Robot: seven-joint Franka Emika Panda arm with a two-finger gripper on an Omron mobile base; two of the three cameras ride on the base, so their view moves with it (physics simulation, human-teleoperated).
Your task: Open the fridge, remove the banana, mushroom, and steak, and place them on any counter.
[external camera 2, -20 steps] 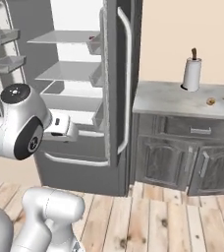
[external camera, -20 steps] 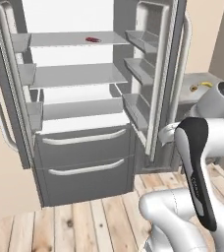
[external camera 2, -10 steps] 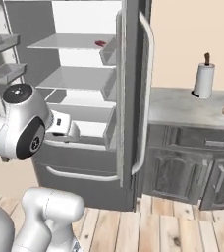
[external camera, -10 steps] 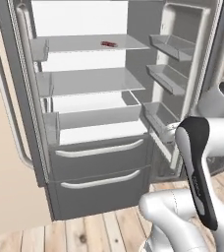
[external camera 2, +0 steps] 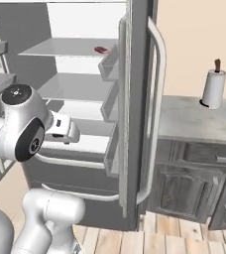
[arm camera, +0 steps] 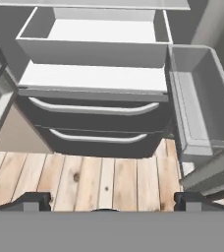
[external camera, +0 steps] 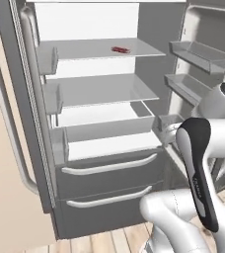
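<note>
The fridge (external camera: 104,163) stands with both doors swung wide, its white shelves and two lower drawers (arm camera: 92,120) showing. On the top shelf lies the steak (external camera: 120,50), small and red, also seen as the steak (external camera 2: 101,49) from the other side. My gripper (arm camera: 111,202) hovers low in front of the drawers, open, its fingertips (arm camera: 33,199) far apart with nothing between them. The hand (external camera 2: 60,130) sits at about the height of the lowest shelf. The counter (external camera 2: 194,116) lies right of the fridge. Banana is out of view, and the mushroom shows only partly on the counter.
The right door with its bins (arm camera: 197,108) juts out close beside the hand. The left door and its long handle (external camera: 6,128) swing out on the other side. A paper towel roll (external camera 2: 214,88) stands on the counter. Wooden floor (arm camera: 99,182) lies below.
The whole picture has shifted and the fridge looms larger: the base has driven closer to it. The arm's pose looks unchanged, and the steak has stayed on its shelf.
</note>
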